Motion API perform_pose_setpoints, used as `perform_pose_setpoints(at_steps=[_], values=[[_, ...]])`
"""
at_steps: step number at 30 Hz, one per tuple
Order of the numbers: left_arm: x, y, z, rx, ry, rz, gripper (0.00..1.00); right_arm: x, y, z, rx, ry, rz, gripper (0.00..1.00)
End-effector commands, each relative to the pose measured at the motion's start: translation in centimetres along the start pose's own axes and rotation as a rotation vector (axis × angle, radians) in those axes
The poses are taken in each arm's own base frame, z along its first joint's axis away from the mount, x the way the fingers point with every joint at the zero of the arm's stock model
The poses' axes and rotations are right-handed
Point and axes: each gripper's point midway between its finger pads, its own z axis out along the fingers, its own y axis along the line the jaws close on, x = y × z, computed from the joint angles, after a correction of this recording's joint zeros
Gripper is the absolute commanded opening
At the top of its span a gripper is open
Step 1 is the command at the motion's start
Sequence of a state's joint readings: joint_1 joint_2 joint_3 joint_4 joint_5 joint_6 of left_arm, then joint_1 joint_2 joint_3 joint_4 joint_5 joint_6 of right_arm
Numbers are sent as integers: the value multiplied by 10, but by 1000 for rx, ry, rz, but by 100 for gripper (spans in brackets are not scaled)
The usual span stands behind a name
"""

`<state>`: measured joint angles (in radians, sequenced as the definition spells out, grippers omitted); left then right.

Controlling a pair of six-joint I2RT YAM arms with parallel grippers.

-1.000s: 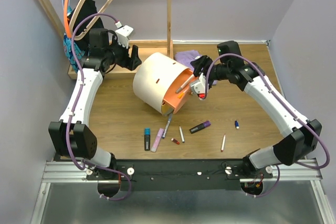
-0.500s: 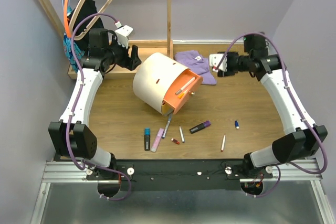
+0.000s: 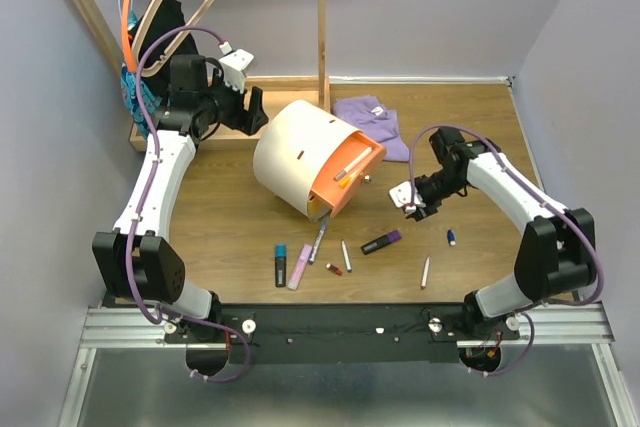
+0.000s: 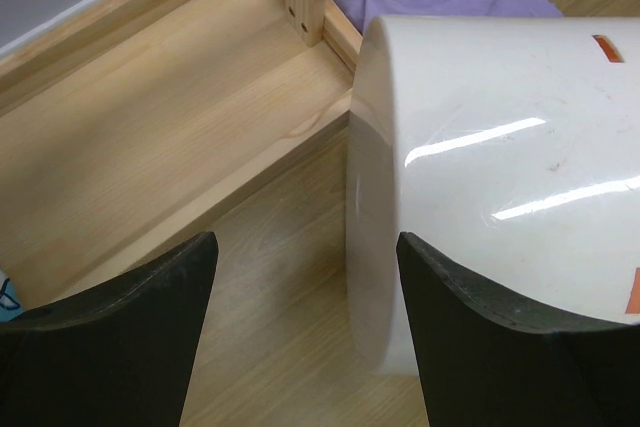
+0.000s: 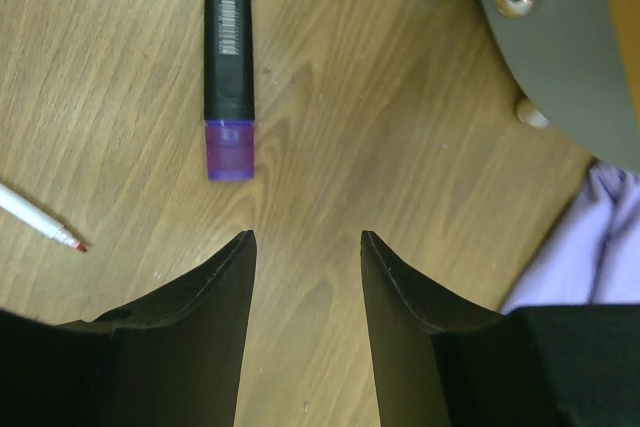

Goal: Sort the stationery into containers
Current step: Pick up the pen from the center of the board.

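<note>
Right wrist: right gripper [image 5: 307, 239] jaws apart, empty, above black plastic marker with purple cap [image 5: 228, 77], flat toward near edge of wooden table [image 5: 400, 177]. Looks light, stiff, slick; pinch mid-barrel. Left gripper [image 4: 305, 242] also apart.

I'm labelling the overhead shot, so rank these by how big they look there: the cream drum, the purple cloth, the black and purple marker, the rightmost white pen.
1. cream drum
2. purple cloth
3. black and purple marker
4. white pen, shorter and thinner than the marker
</note>
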<state>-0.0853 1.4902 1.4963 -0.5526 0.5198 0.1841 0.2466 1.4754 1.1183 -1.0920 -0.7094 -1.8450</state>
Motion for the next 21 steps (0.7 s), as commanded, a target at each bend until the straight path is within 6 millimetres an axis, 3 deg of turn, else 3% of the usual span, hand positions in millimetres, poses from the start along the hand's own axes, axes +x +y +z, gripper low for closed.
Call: perform_pose_setpoints(at_steps=[1,4,6,7,9,21], values=[[7,0,-10,-24,25,3,82,-4,12,32,-79,-75,-67,53],[16,-1,-10,-24,44,-3,82,2,22,52,-120,-44,-105,53],[20,-1,-9,-25,57,-5,82,3,8,62,-55,9,-101,53],[25,0,-8,-27,69,-11,82,7,18,70,-66,22,-91,53],[29,0,-7,-24,82,-11,82,7,15,77,-49,43,-124,54],[33,2,4,-9,89,-36,82,14,32,98,-140,86,4,52]])
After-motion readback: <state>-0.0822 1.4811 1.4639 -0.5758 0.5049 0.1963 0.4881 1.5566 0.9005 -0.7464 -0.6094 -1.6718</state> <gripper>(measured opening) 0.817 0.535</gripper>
